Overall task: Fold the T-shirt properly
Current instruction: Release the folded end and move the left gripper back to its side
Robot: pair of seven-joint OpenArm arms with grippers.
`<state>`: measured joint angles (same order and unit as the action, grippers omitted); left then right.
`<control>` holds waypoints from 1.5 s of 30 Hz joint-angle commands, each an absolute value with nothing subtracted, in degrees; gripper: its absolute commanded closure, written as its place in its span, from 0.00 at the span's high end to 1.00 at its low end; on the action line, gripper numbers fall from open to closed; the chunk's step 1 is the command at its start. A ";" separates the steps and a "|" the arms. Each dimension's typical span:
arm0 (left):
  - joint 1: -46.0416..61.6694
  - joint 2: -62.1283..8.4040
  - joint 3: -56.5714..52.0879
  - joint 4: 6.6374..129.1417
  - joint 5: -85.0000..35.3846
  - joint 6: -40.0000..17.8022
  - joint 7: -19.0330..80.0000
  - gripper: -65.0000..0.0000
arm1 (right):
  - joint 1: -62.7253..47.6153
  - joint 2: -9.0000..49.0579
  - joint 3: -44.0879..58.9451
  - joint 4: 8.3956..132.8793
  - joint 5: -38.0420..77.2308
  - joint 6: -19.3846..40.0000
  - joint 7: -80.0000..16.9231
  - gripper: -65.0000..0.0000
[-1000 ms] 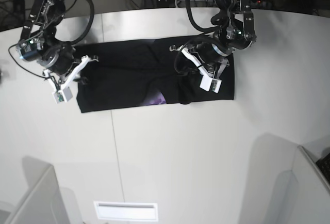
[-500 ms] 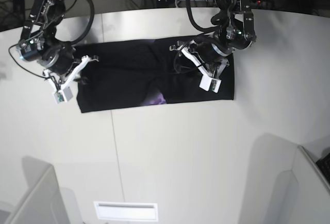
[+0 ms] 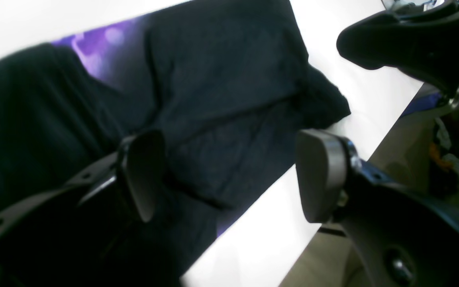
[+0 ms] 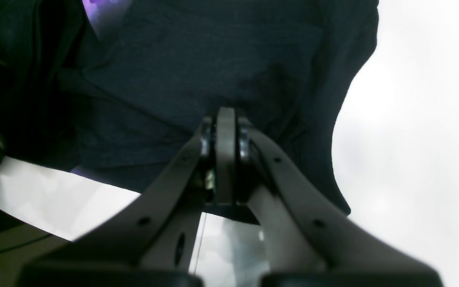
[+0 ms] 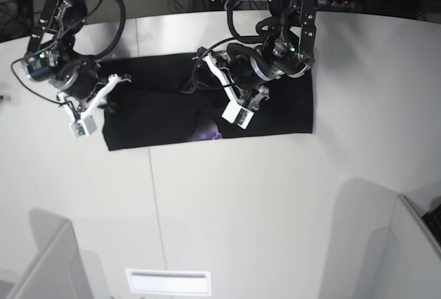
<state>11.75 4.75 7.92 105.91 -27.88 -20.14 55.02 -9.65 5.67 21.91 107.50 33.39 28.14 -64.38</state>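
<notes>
The black T-shirt (image 5: 158, 99) lies on the white table (image 5: 275, 196) as a long flat band, with a bit of purple print (image 5: 210, 132) showing at its front edge. My left gripper (image 5: 200, 73) hovers open and empty over the shirt's middle. In the left wrist view its fingers (image 3: 146, 175) stand wide apart above the dark cloth (image 3: 221, 87). My right gripper (image 5: 122, 80) is at the shirt's left end. In the right wrist view (image 4: 225, 119) it is shut, with the cloth (image 4: 197, 63) lying below its tips.
The table's back edge (image 5: 172, 18) runs just behind the shirt, with dark equipment and cables beyond it. Grey partitions stand at the front left (image 5: 48, 264) and front right (image 5: 413, 244). A white slot (image 5: 169, 282) sits at the front edge.
My left gripper has let go of the fold at the shirt's right part and moved left to over the middle. That right part now lies flat. The right arm has not moved.
</notes>
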 commanded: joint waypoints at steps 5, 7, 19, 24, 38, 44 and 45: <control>10.51 4.97 11.56 108.26 -29.05 -20.88 54.11 0.75 | -9.19 6.29 22.20 108.26 34.24 28.35 -63.43 0.00; 10.59 4.79 10.33 109.67 -29.05 -20.62 54.11 0.73 | -9.19 6.29 22.20 108.26 34.24 28.35 -63.43 0.00; 22.46 -4.79 -5.41 113.36 -28.97 -20.44 53.76 0.00 | -10.07 6.29 21.58 109.85 34.33 28.35 -63.52 0.00; 27.74 -5.05 -10.86 113.36 -28.97 -20.70 53.76 0.00 | -9.63 6.29 21.58 109.76 34.33 28.35 -63.52 0.00; 27.56 -5.05 -10.68 113.45 -32.04 -20.88 54.02 0.00 | -9.54 6.29 21.58 109.67 34.33 28.35 -63.52 0.00; 27.03 -5.05 -11.82 113.45 -41.10 -20.44 53.85 0.00 | -9.63 6.46 21.58 109.67 34.24 28.35 -63.52 0.00; 27.03 -4.88 -12.97 113.45 -41.27 -20.44 53.85 0.00 | -9.63 6.55 21.58 109.67 34.24 28.35 -63.52 0.00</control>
<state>26.98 -4.78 -12.88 112.36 -40.25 -20.21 54.81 -10.24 5.80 21.47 108.75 33.41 28.14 -64.58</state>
